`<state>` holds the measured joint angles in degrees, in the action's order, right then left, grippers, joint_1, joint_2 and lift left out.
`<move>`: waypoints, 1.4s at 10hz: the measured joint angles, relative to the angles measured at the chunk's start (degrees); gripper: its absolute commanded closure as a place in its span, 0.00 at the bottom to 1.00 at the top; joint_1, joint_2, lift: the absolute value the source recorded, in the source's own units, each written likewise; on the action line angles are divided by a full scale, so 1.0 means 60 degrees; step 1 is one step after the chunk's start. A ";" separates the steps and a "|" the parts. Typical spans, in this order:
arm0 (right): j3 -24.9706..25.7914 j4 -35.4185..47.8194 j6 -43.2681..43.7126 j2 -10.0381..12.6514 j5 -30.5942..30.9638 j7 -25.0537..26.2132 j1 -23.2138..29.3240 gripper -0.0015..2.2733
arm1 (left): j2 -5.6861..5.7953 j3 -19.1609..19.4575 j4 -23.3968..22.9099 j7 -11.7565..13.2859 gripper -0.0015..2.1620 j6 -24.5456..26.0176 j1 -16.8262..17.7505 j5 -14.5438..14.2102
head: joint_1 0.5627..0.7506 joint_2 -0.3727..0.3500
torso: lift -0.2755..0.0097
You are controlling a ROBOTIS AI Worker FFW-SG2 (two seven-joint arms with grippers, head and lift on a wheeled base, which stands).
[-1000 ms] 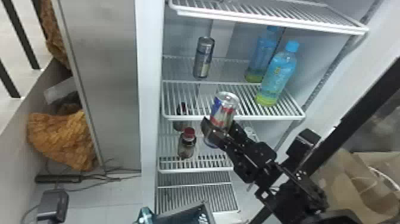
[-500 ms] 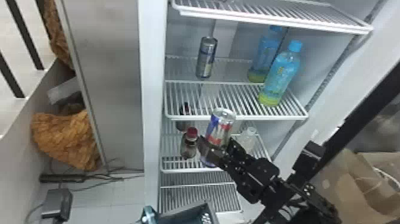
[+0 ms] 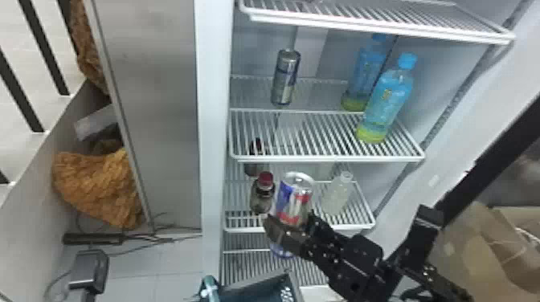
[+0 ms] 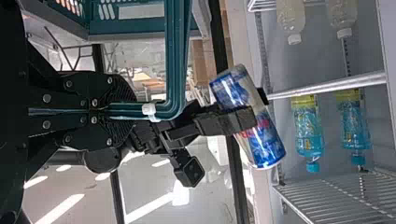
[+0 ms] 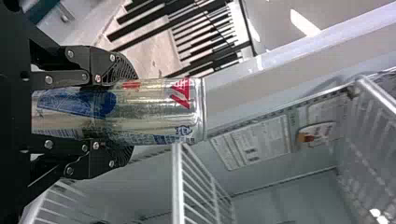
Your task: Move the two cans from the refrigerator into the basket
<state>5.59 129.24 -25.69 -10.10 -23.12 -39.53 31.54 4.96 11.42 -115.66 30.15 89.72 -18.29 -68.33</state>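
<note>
In the head view my right gripper [image 3: 287, 231] is shut on a red, blue and silver can [image 3: 295, 196], held tilted in front of the lower shelves. The right wrist view has that can [image 5: 154, 109] lengthwise between the fingers of my right gripper [image 5: 119, 112]. A second slim can [image 3: 286, 78] stands at the back of the upper shelf. The dark teal basket [image 3: 299, 295] is at the bottom edge, below the held can. In the left wrist view my left gripper [image 4: 116, 111] is shut on the handle [image 4: 176, 56] of the basket [image 4: 140, 29].
Two blue bottles [image 3: 387, 104] stand right of the slim can. Red-capped dark bottles [image 3: 263, 194] and a pale bottle [image 3: 337, 194] are on the shelf below. The refrigerator's shelf edge [image 3: 329, 159] juts above the held can; a cardboard box [image 3: 470, 249] sits at right.
The right gripper has lowered the held can past the middle shelf's edge, toward the basket. The head view has shifted slightly, with the refrigerator appearing farther right. The slim can stays on its shelf.
</note>
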 measured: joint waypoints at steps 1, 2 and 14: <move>0.0066 0.0077 -0.0248 -0.0031 0.0005 -0.0176 0.0099 0.49 | 0.0007 -0.0012 0.0000 0.0000 0.55 0.0000 0.0001 0.0007 | 0.70 0.24 | 0.84; 0.0149 0.0207 -0.0668 -0.0077 0.0006 -0.0424 0.0211 0.49 | 0.0015 -0.0016 0.0000 0.0000 0.55 0.0000 0.0001 0.0020 | 0.70 0.24 | 0.84; -0.0402 -0.1302 -0.4081 -0.0601 0.1662 -0.4705 -0.1757 0.35 | -0.0001 0.0020 0.0012 -0.0029 0.55 0.0000 0.0001 0.0019 | 0.70 0.31 | 0.84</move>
<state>3.18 121.43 -50.18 -13.70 -13.15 -67.76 20.99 4.96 11.54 -115.59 29.97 89.72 -18.28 -68.21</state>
